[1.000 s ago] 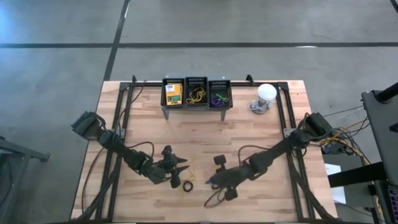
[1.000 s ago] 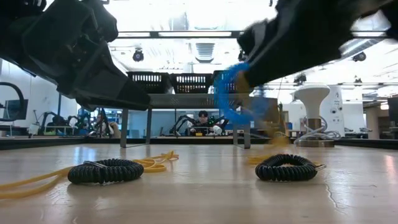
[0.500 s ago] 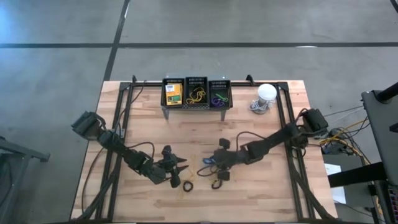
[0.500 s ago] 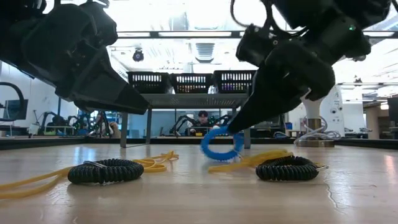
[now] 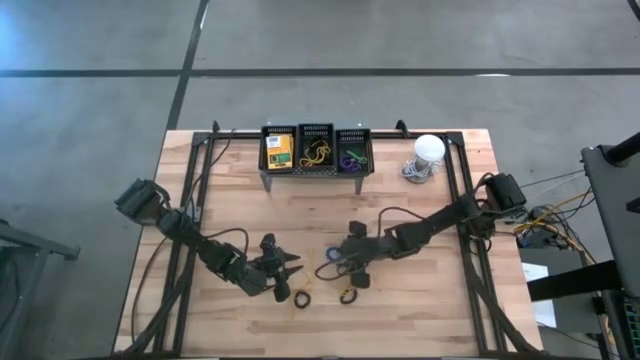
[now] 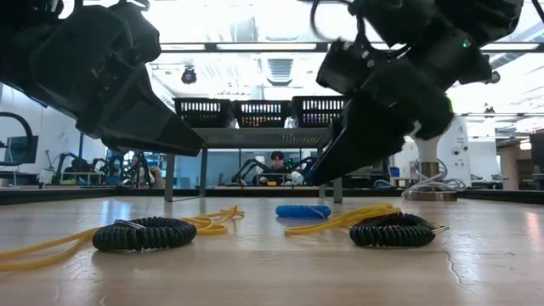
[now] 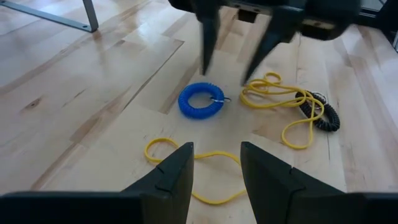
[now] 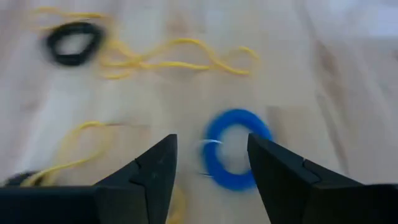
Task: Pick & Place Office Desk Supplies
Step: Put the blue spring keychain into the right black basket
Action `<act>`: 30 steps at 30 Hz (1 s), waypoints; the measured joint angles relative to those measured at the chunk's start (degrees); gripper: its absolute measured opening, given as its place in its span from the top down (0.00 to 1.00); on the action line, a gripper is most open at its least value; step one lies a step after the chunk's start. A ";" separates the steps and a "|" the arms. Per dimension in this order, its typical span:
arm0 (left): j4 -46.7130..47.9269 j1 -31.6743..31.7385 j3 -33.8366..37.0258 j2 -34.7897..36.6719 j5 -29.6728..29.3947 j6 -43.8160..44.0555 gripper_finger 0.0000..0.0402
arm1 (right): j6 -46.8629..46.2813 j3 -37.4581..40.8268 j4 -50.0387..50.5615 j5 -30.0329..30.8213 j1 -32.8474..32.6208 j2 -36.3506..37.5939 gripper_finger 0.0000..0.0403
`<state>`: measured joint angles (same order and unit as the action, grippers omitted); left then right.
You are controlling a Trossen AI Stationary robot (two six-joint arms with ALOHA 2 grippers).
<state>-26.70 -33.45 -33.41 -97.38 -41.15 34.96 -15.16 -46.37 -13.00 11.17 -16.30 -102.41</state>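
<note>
A blue coil ring (image 5: 331, 254) lies flat on the wooden table (image 5: 400, 320), also seen in the low view (image 6: 303, 210). My right gripper (image 5: 342, 258) hovers open just above and beside it, touching nothing. Its fingers (image 7: 208, 50) stand over the ring (image 7: 201, 101), and the right wrist view shows the ring (image 8: 236, 149) past them. My left gripper (image 5: 288, 270) waits open near the table's front left, a little above the wood. Two black coil rings (image 5: 302, 299) (image 5: 347, 295) and loose yellow rubber bands (image 7: 277, 96) lie around.
Three black bins on a grey shelf (image 5: 315, 168) stand at the far edge, holding a crayon box (image 5: 278, 150), yellow bands (image 5: 315, 152) and purple and green bands (image 5: 352, 158). A white bulb-like object (image 5: 428, 150) sits at the far right. Black frame rails run along both table sides.
My right gripper has carried the blue ring toward the table's far edge and down, rolling its wrist. It has then opened and let go. The ring, hanging upright from the fingers before, now lies flat on the wood.
</note>
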 joint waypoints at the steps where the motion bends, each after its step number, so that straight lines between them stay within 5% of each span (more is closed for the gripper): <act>1: 0.01 0.00 0.00 0.00 0.00 0.00 0.66 | 1.52 0.00 -0.68 -1.01 -0.04 -0.26 0.52; 10: 0.75 0.00 -0.01 0.00 0.00 0.02 0.66 | 7.49 -0.40 -1.41 -0.52 0.23 -5.05 0.60; 19: 1.49 0.00 0.00 0.00 0.00 0.92 0.66 | 8.23 -0.24 -0.28 -3.57 0.49 -3.90 0.90; 30: 1.54 0.00 -0.02 0.00 0.00 1.11 0.66 | 13.46 -2.39 1.74 -2.07 2.89 11.59 0.95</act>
<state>-25.16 -33.45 -33.43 -97.38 -41.15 36.07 -1.71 -48.76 -11.27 9.10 -13.41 -90.82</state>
